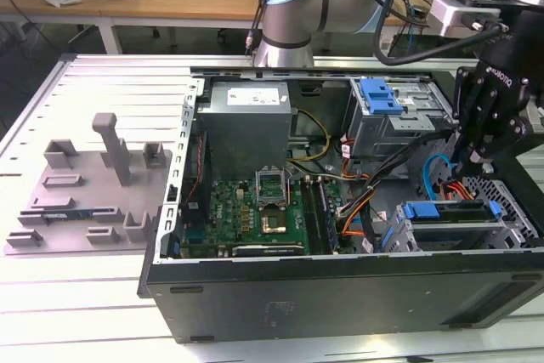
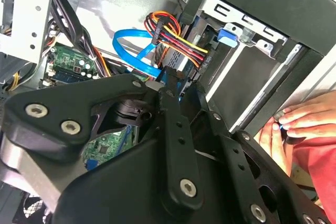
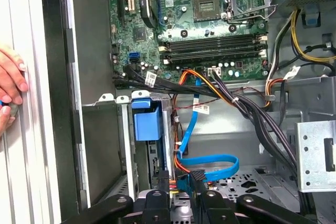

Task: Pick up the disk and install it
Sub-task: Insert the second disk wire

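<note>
The disk [image 1: 450,212] sits in the lower drive cage at the front corner of the open computer case [image 1: 340,286], on the exterior view's right. Its blue carrier frame lies level with the cage rails. The carrier's blue tab [image 3: 146,121] appears in the first wrist view, and also in the second wrist view [image 2: 227,36]. My black gripper [image 1: 473,159] hangs just above and behind the cage, over the blue data cable [image 3: 210,161] and the orange power wires [image 2: 173,32]. The gripper [image 3: 179,182] is open by a narrow gap, and its fingers [image 2: 168,80] hold nothing.
A person's hands hold a small object over the table beyond the case's outer edge. The motherboard [image 1: 255,206], the power supply [image 1: 246,99] and an upper cage with a blue part [image 1: 380,95] fill the case. A grey fixture plate [image 1: 85,193] lies on the table at the exterior view's left.
</note>
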You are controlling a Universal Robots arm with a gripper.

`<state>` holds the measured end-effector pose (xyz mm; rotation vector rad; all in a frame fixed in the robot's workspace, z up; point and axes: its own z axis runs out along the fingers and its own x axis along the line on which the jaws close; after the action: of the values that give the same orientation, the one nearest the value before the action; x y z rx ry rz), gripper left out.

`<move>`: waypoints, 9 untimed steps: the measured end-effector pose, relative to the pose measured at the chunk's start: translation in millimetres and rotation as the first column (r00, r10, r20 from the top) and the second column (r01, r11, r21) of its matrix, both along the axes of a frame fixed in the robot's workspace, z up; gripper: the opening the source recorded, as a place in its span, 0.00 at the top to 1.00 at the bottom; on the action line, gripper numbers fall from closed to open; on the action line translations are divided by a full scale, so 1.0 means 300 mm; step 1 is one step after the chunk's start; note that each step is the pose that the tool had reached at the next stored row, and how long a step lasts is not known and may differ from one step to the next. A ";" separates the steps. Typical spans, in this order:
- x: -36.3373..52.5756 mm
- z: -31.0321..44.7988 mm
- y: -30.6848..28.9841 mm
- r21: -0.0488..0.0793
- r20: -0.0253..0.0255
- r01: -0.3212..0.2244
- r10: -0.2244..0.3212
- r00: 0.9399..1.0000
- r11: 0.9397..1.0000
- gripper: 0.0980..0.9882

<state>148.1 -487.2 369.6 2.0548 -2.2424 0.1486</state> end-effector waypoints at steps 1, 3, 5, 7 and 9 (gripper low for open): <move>0.002 -0.002 0.000 0.002 0.000 0.000 0.000 1.000 1.000 0.78; 0.005 -0.007 0.000 0.004 -0.001 0.000 0.000 1.000 1.000 0.78; 0.005 -0.015 0.000 0.007 -0.002 0.000 0.000 1.000 1.000 0.78; 0.006 -0.017 0.000 0.009 -0.002 0.000 0.000 1.000 1.000 0.78; 0.006 -0.021 0.000 0.010 -0.002 0.000 0.000 1.000 1.000 0.78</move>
<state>149.9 -487.1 363.3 2.0593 -2.2461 0.1355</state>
